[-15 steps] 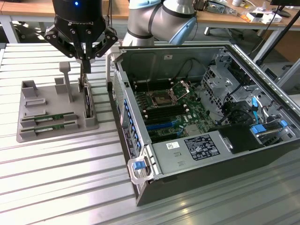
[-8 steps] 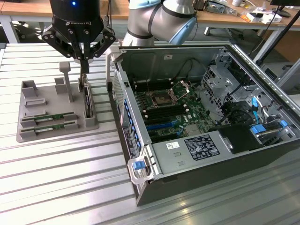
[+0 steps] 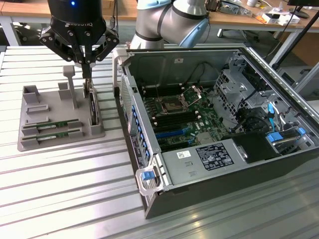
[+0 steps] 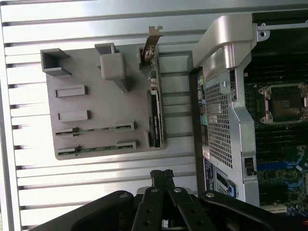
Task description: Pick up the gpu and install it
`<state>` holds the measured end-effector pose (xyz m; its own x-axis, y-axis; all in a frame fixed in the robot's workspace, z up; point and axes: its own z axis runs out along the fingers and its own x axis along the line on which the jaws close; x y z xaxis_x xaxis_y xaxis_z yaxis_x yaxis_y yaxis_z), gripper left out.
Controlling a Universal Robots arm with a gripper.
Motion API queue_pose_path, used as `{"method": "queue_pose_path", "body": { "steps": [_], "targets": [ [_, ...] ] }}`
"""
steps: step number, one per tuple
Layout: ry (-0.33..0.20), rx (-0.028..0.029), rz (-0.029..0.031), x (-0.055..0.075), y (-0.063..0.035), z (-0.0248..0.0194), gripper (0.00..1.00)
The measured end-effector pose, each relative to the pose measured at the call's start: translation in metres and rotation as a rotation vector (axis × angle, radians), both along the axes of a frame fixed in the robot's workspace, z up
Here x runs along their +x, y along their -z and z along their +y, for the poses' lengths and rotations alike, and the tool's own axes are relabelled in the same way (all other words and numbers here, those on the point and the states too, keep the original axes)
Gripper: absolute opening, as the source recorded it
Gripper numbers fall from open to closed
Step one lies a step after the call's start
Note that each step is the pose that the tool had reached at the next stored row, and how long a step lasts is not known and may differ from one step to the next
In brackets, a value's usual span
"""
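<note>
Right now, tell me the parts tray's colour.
Grey; the tray shows best in the wrist view.

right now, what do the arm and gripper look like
The arm is built of round silver-grey sections with pale blue joint caps. The gripper is black, with a blocky body bearing white lettering and a small lit blue light. Its sides are jointed black linkage bars with silver pivot pins.

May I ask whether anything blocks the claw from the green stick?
Nothing visible covers the green stick; it lies open from above in the grey tray. The shut claw hangs above the dark upright card beside it.
</note>
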<state>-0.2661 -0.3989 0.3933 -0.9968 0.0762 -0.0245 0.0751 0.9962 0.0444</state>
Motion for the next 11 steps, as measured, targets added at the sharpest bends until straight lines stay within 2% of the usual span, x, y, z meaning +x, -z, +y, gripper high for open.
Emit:
{"method": "queue_pose_path", "body": {
  "steps": [11],
  "targets": [
    [0.000, -0.0001, 0.0000, -0.0034, 0.0000, 0.0000, 0.11]
  ]
}}
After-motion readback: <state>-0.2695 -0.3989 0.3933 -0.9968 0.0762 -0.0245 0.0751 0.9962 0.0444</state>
